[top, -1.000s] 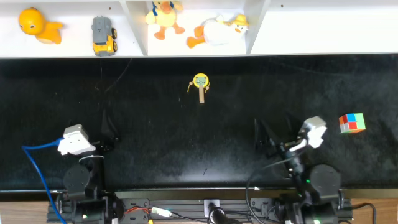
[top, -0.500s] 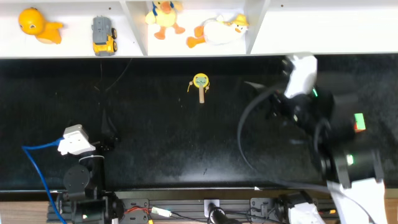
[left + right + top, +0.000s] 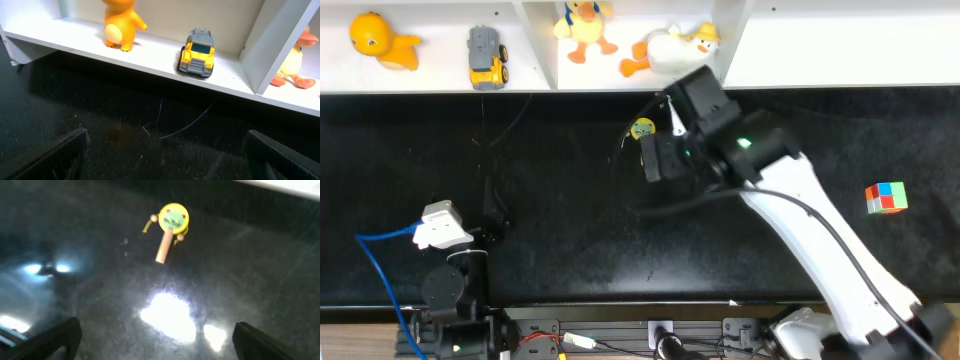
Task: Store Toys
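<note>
The rattle drum point(image 3: 170, 227) is lying flat on the black table point(image 3: 570, 220), just in front of the shelf point(image 3: 820, 60) and almost under your right gripper point(image 3: 156, 326), whose fingers are standing wide apart with nothing between them. You are likely dealing with a very light, rigid toy: a round yellow head on a thin wooden handle point(image 3: 163, 249), with small beads point(image 3: 154, 218) hanging loose on cords at either side. Those beads are probably going to swing once it is lifted, so you are better off closing across the handle near the head, where it is stiff and narrow. The head's face is showing a small green picture, but no writing is coming through legibly. Farther right, the coloured cube point(image 3: 885, 198) is waiting on the table. Your left gripper point(image 3: 167, 145) is hanging open too, facing the toy truck point(image 3: 198, 53).
</note>
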Controlling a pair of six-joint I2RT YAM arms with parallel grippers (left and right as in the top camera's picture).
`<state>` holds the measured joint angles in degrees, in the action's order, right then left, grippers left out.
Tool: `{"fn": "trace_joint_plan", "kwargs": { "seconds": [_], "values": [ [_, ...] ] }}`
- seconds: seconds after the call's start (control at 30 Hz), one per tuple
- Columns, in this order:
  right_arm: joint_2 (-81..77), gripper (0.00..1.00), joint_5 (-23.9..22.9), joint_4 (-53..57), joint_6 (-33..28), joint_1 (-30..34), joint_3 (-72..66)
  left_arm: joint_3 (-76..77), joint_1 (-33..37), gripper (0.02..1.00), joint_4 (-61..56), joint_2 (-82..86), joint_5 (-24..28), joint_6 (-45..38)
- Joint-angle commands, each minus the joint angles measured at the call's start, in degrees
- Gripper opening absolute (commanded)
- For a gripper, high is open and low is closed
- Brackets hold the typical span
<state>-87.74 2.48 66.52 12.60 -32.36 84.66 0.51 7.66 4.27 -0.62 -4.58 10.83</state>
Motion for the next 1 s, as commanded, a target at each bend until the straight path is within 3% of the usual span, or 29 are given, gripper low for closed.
{"fn": "trace_joint_plan", "kwargs": {
  "seconds": [0.03, 0.27, 0.57, 1.0],
  "values": [
    [-4.70, 0.996, 1.11, -1.20, 2.89, -0.24, 1.31, -0.07, 0.48, 0.998, 0.13, 0.50, -0.50, 1.05],
    [-14.10, 0.963, 1.09, -4.74, 2.27, -0.33, 1.31, -0.07, 0.48, 0.998, 0.13, 0.50, -0.48, 1.05],
    [-22.80, 0.961, 1.36, -7.37, 9.79, -0.55, 1.33, -0.07, 0.48, 0.998, 0.13, 0.50, -0.48, 1.03],
    [-28.85, 0.930, 3.21, -11.76, 11.06, -2.60, 1.33, -0.07, 0.48, 0.998, 0.13, 0.50, -0.48, 1.03]
  ]
}}
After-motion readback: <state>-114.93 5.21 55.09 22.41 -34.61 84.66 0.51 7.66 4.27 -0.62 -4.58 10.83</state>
